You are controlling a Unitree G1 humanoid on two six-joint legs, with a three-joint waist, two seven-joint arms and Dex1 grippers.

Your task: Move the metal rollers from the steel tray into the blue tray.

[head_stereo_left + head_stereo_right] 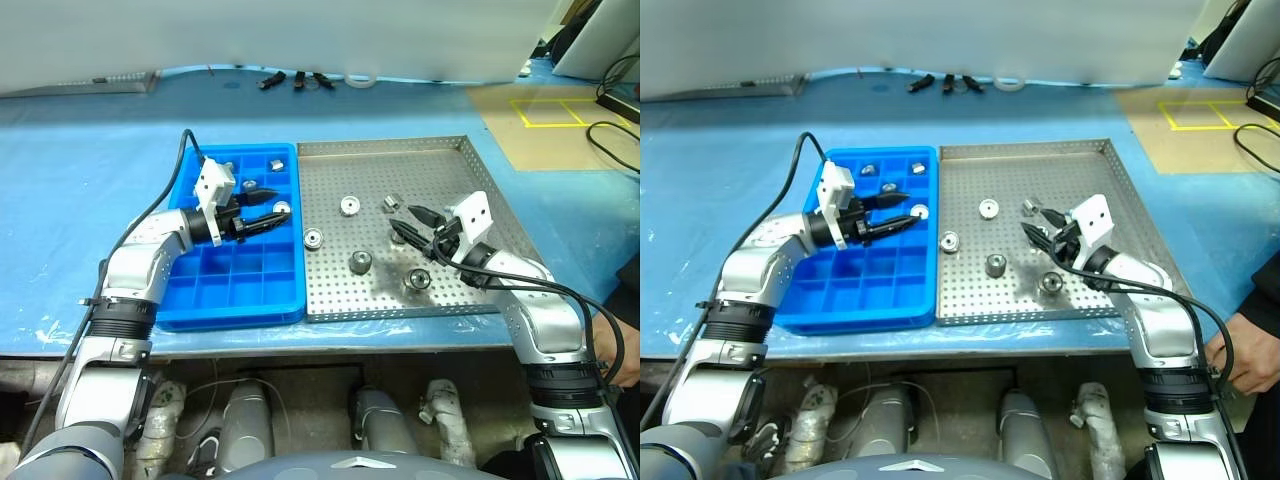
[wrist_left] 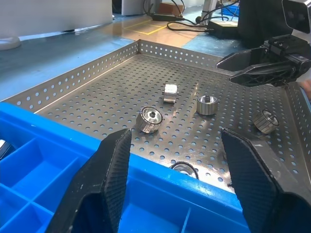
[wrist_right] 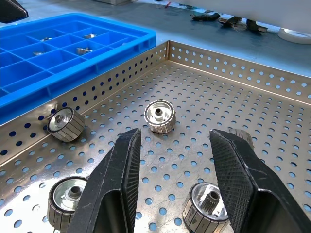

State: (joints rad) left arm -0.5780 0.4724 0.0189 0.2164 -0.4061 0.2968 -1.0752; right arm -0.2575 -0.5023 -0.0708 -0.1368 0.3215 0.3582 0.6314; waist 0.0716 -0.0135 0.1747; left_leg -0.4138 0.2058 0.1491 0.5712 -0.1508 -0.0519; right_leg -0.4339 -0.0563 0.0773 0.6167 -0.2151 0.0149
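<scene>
left end effector (image 1: 268, 213) released, empty, over blue tray (image 1: 215, 290) | right end effector (image 1: 406, 222) released over steel tray (image 1: 450, 160); rollers (image 1: 360, 262) beneath

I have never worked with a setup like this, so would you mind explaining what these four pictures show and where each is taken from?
This is a humanoid robot with two arms, each ending in two black fingers. The two wide pictures come from cameras in its head, looking down at a blue-covered table. The other two come from cameras on each wrist, looking out between that arm's fingers.

On the table lie a blue tray with square compartments and, beside it, a perforated steel tray. Six metal rollers are in the steel tray; about four sit in the blue one.

The left gripper hovers over the blue tray, the right gripper over the steel tray. Both are open and hold nothing.
</scene>
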